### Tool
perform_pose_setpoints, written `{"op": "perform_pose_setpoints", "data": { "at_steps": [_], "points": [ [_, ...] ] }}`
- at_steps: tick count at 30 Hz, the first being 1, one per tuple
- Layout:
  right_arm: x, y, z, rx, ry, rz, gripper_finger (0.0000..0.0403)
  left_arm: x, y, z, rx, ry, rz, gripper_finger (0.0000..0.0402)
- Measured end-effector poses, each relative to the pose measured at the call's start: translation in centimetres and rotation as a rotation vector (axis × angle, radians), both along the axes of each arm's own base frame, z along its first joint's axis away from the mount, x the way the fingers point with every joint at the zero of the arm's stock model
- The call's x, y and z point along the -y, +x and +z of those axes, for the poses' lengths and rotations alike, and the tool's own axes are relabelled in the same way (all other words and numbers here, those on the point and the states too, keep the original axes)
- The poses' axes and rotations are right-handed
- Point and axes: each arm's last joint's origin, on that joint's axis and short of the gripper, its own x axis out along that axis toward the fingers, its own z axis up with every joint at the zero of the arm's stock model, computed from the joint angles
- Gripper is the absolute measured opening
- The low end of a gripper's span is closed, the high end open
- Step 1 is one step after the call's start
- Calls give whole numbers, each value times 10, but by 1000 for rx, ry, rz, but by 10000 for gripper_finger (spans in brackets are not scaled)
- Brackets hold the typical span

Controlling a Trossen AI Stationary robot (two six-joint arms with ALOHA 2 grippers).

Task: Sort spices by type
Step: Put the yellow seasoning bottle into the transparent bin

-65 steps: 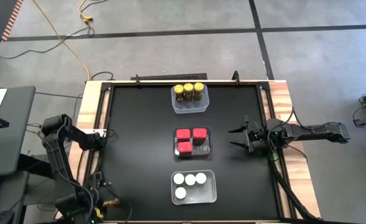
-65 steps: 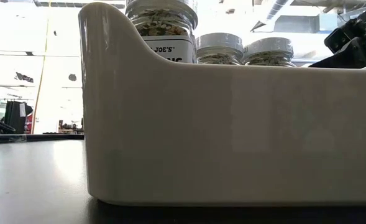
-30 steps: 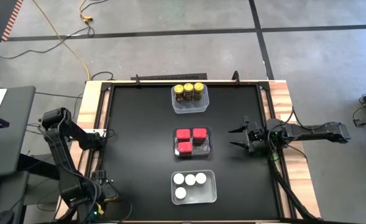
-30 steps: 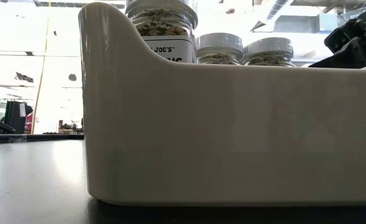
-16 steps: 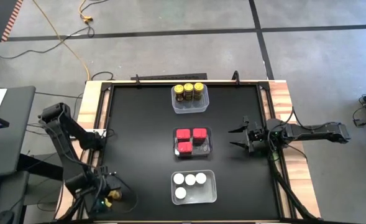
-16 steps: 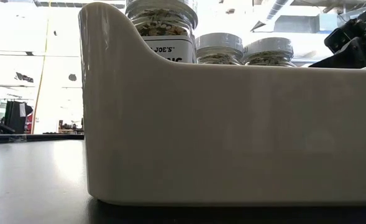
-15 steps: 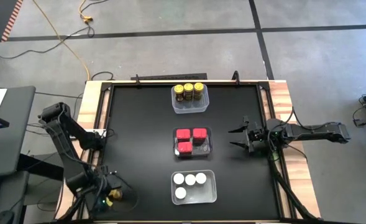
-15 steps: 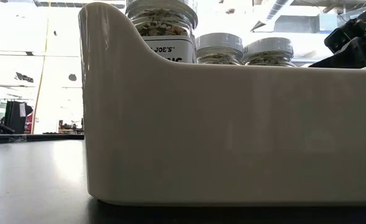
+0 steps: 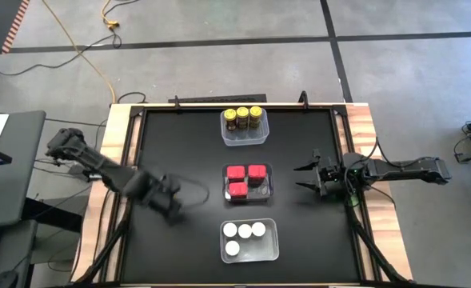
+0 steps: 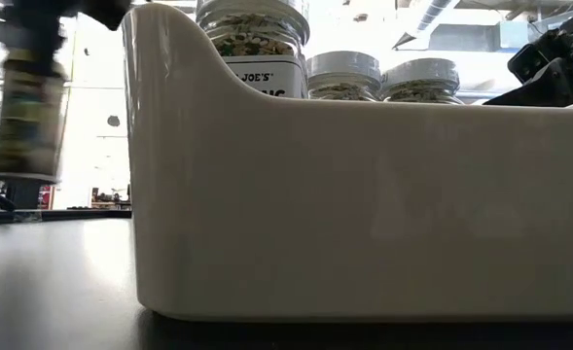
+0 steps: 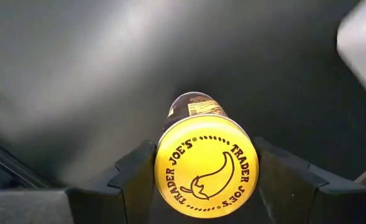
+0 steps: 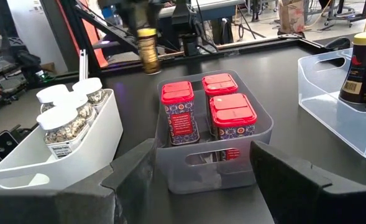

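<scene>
A yellow-capped amber spice jar (image 11: 206, 163) hangs over the table's left half with my left gripper (image 9: 169, 206) shut on it. It shows blurred at the low view's left (image 10: 28, 109) and far off in the right wrist view (image 12: 147, 50). Three clear tubs stand in a row down the table's middle. The far tub (image 9: 244, 134) holds three yellow-capped jars (image 9: 243, 118). Three red tins (image 9: 245, 180) fill the middle tub, and the near tub (image 9: 267, 248) holds several white-capped jars (image 9: 243, 234). My right gripper (image 9: 305, 178) waits open at the table's right. My left gripper pinches the jar by its yellow cap, one finger (image 11: 136, 177) against each side of the cap's rim (image 11: 163, 168). The fingers come from above, pointing down. The jar hangs upright below them, lifted clear of the table.
Bare black table lies left of the tubs and between them and the right gripper. A raised black frame (image 9: 119, 144) borders the table. The near tub's white wall (image 10: 364, 214) fills most of the low view.
My left gripper has swung from over the table's near left corner toward the table's middle, going right and toward the far edge, and has risen a little. The yellow-capped jar has come with it, lifted clear, and now shows in the low view.
</scene>
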Motion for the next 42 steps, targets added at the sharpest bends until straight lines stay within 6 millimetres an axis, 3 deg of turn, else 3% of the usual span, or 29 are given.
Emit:
{"op": "perform_pose_setpoints", "data": {
  "at_steps": [13,20,25,31,36,42],
  "points": [
    [0,0,0,0,0,0,286,-156,39,77,112,224,142,230],
    [0,0,0,0,0,0,286,-217,86,99,98,301,31,230],
    [0,0,0,0,0,0,286,-240,133,92,106,269,-28,230],
    [0,0,0,0,0,0,286,-255,172,78,103,250,-24,230],
    [0,0,0,2,0,0,286,-262,187,56,140,167,31,230],
    [0,0,0,2,0,0,286,-271,201,43,175,199,49,230]
  ]
}}
